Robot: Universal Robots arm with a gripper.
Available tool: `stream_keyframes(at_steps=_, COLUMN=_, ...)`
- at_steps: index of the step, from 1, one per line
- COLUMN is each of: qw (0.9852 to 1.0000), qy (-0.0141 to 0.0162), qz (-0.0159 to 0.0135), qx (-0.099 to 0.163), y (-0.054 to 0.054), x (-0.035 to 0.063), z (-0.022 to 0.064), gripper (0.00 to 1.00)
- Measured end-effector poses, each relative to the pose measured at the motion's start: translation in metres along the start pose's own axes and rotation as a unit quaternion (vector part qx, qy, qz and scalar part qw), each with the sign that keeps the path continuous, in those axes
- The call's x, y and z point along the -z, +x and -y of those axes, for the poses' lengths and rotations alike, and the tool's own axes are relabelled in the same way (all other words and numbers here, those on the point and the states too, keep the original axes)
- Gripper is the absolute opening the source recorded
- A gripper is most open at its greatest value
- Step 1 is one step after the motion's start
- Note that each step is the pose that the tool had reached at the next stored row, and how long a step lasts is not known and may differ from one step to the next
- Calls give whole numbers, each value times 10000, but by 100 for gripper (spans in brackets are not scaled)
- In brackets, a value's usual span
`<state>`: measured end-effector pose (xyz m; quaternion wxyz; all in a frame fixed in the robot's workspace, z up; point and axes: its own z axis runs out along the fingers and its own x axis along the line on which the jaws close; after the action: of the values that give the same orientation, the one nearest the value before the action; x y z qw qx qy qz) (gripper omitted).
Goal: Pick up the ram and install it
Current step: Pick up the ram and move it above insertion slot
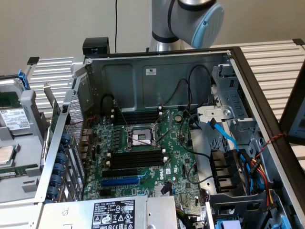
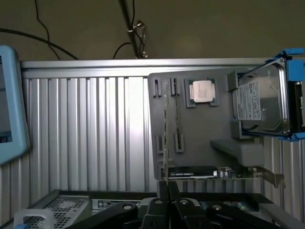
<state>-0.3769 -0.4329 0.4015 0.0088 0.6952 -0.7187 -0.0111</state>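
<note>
In the wrist view, the ram (image 2: 166, 133) shows edge-on as a thin green stick reaching away from my fingertips. My gripper (image 2: 167, 187) is shut on its near end, with the dark fingers (image 2: 159, 202) pressed against both sides. The ram hangs in front of a grey holder tray (image 2: 200, 133), between a bare pair of the tray's slots and a pair holding another ram stick, and seated in neither. In the exterior view, the open case holds the green motherboard (image 1: 143, 162). Its black memory slots (image 1: 136, 157) lie just below the CPU socket (image 1: 141, 137), with more slots (image 1: 138, 116) above it.
The holder tray carries a CPU (image 2: 202, 90), a hard drive (image 2: 262, 102) in a blue bracket and an expansion card (image 2: 193, 172). The robot arm (image 1: 190, 19) rises behind the case. Inside are the power supply (image 1: 113, 213), drive cages (image 1: 228, 114) and loose cables (image 1: 224, 133).
</note>
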Motion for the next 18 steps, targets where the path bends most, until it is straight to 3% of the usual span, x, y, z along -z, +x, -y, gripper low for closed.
stream_keyframes(at_steps=18, qw=10000, qy=0, qz=8, qx=1, y=-23, x=23, z=820, gripper=12)
